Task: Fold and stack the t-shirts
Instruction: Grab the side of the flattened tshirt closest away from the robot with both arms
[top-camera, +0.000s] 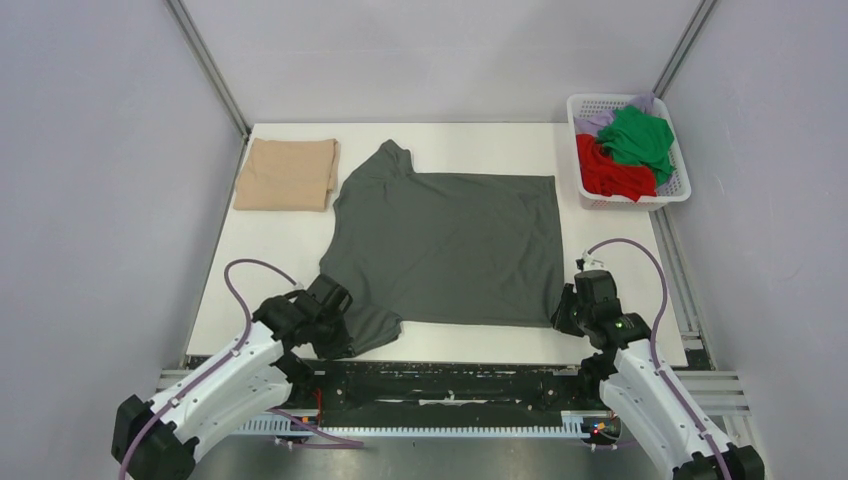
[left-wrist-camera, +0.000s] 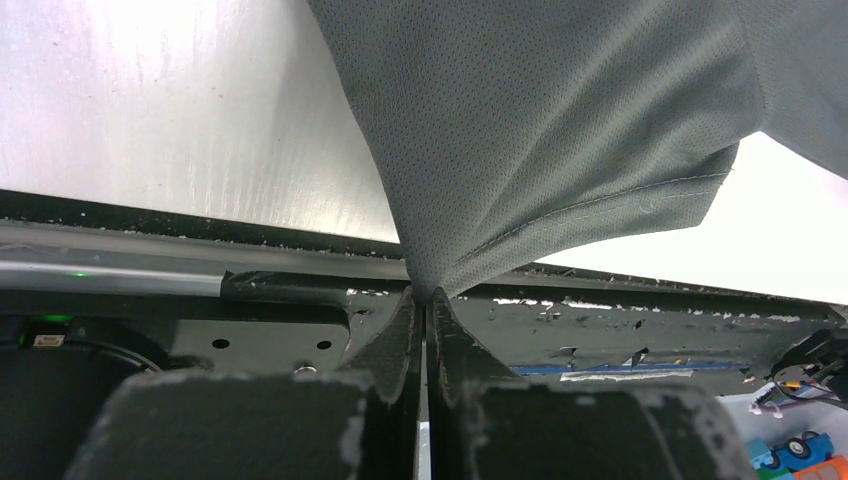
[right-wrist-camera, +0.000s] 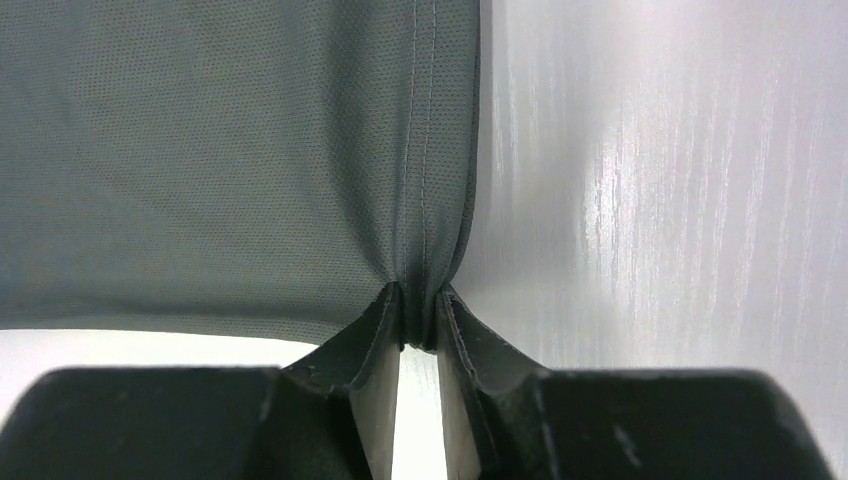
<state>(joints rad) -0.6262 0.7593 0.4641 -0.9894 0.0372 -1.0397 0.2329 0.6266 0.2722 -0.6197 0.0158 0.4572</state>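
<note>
1. The step in hand, as I read it, is spreading out the grey t-shirt (top-camera: 445, 245). It lies spread flat in the middle of the worktop (top-camera: 440, 140), neck and sleeves toward the left edge, hem toward the right edge.
2. My left gripper (left-wrist-camera: 422, 305) is clamped tight on the near sleeve, close to the near-left corner. The left wrist view shows the fabric bunched into the closed jaws and lifted slightly off the near edge.
3. My right gripper (right-wrist-camera: 420, 325) is pinched shut on the stitched hem, at the shirt's near corner toward the near-right of the worktop.
4. The next move, I judge, is to lay the held sleeve down flat and open both grippers. That calls for care, so the cloth does not skew or drag the rest out of flat.
5. Counts:
   - One grey shirt is spread out.
   - One beige folded shirt (top-camera: 288, 173) sits at the far-left corner; it looks like the start of the stack.
   - One white basket (top-camera: 636, 203) stands at the far-right corner.
   - In the basket I can tell a green garment (top-camera: 637, 138), a red one (top-camera: 608, 172) and a pale lilac one (top-camera: 597, 122). Whether more lie beneath, I cannot tell.
</note>
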